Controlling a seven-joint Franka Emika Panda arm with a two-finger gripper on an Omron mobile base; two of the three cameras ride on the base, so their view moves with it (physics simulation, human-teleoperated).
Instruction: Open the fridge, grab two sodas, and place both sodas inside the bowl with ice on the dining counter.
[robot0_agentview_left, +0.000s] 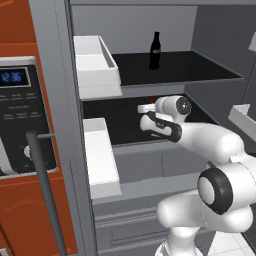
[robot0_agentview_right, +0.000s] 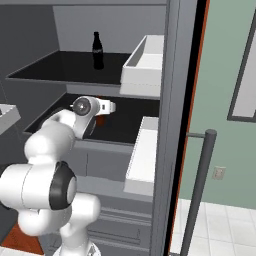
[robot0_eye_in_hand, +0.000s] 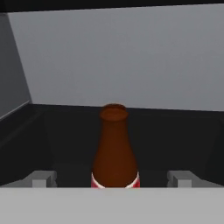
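Inside the fridge: the fridge (robot0_agentview_left: 165, 165) stands with both doors swung wide, black shelves and white door bins showing, grey drawers below.
Upper shelf: one soda (robot0_agentview_left: 155, 50) stands upright and alone on the black upper shelf (robot0_agentview_left: 200, 70), toward its back; it is a dark bottle with a narrow neck.
Lower shelf: a second soda (robot0_eye_in_hand: 115, 151) stands upright on the lower shelf (robot0_agentview_left: 120, 125), brown with a red and white band low on its body, seen from the hand view with the grey back wall behind it.
Gripper: the gripper (robot0_eye_in_hand: 113, 178) reaches into the lower shelf space, its jaws spread wide apart, one fingertip (robot0_eye_in_hand: 41, 178) on each side of the second soda; neither tip touches the bottle.
Arm: the white arm (robot0_agentview_left: 210, 145) bends forward from the base and into the lower shelf opening.
Door bins: white bins (robot0_agentview_left: 97, 67) hang on the left door at two heights; matching ones (robot0_agentview_right: 145, 67) hang on the right door.
Left of fridge: a red-brown cabinet (robot0_agentview_left: 15, 30) holds a microwave (robot0_agentview_left: 20, 115) with a lit blue clock.
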